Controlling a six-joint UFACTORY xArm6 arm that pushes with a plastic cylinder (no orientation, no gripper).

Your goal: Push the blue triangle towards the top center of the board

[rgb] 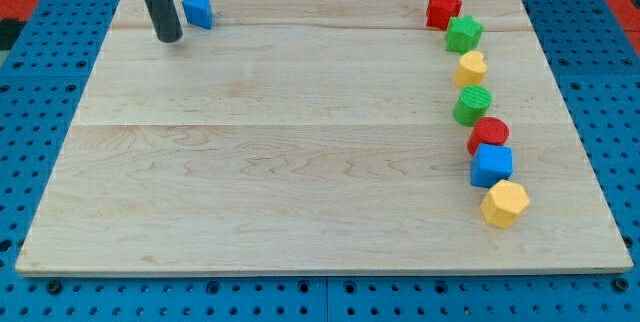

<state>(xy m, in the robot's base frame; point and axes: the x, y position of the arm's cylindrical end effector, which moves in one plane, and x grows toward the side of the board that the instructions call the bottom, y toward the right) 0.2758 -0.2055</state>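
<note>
You are looking at a pale wooden board (300,142) with soft grain lines, lying on a blue table (40,82) full of little holes. A bit of red shows at the view's top corners.

My tip (171,38) is a plain dark rod (no jaws on it, so nothing to spread or pinch). It stands near the view's top left, just left of the blue triangle (198,10), very close, but they do not touch.

Down the view's right side runs a curvy line of shiny blocks: red star (443,9), green star (463,33), small yellow block (471,67), ridged green block (473,105), round red block (489,133), blue cube (491,165), yellow hexagon (505,203).
</note>
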